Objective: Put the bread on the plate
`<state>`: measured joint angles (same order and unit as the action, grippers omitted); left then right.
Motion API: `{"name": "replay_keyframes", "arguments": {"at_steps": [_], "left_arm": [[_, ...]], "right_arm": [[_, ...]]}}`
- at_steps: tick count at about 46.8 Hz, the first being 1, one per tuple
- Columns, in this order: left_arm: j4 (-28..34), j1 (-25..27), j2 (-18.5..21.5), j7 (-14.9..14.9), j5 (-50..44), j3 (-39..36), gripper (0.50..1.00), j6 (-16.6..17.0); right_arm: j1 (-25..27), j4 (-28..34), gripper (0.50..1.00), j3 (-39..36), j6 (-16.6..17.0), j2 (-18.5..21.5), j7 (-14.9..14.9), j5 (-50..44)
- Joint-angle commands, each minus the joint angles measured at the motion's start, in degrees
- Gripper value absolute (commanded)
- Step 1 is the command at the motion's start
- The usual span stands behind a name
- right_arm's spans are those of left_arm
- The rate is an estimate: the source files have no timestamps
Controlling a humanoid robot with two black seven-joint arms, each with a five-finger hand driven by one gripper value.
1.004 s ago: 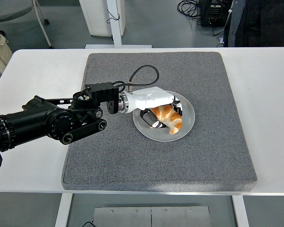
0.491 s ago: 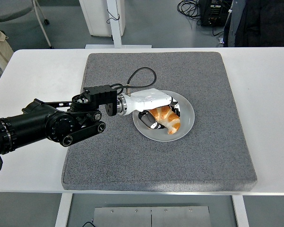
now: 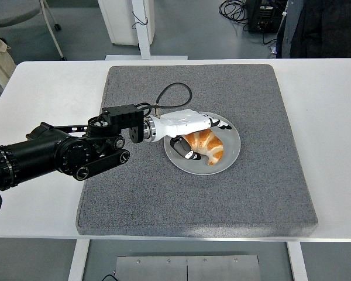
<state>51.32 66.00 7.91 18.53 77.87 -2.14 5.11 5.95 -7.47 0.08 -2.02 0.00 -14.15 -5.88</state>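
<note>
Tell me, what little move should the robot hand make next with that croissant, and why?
Probably lift the left hand up and draw it back toward the left. The croissant already lies on the plate, and the fingers look spread over it rather than gripping. Pulling straight sideways might drag the bread along, so rising first seems safer.

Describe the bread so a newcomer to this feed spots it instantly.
Find the grey mat covering the white table; right of its centre sits a round grey plate. The bread lies on it beside the left hand, a golden-brown croissant, the only warm-coloured thing there.
</note>
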Motion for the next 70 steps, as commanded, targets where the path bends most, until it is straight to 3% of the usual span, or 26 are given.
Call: {"name": "replay_keyframes", "arguments": {"at_steps": [1, 17, 38, 56, 70], "left_arm": [[0.27, 0.1, 0.08, 0.02, 0.0, 0.03, 1.0, -0.02], [3.43, 1.85, 2.98, -0.07, -0.44, 0.73, 1.0, -0.45], [6.95, 8.0, 7.38, -0.16, -9.14, 2.93, 1.0, -2.12], [6.51, 9.85, 10.19, -0.51, -25.75, 6.8, 1.0, -2.12], [3.0, 7.22, 11.69, 0.72, -39.02, 14.53, 1.0, -1.51]], "right_arm": [[0.03, 0.0, 1.0, 0.01, 0.0, 0.0, 0.0, 0.0], [-0.06, 0.0, 1.0, 0.01, 0.0, 0.0, 0.0, 0.0], [-0.06, 0.0, 1.0, 0.01, 0.0, 0.0, 0.0, 0.0], [-0.06, 0.0, 1.0, 0.01, 0.0, 0.0, 0.0, 0.0], [0.03, 0.0, 1.0, 0.01, 0.0, 0.0, 0.0, 0.0]]}}
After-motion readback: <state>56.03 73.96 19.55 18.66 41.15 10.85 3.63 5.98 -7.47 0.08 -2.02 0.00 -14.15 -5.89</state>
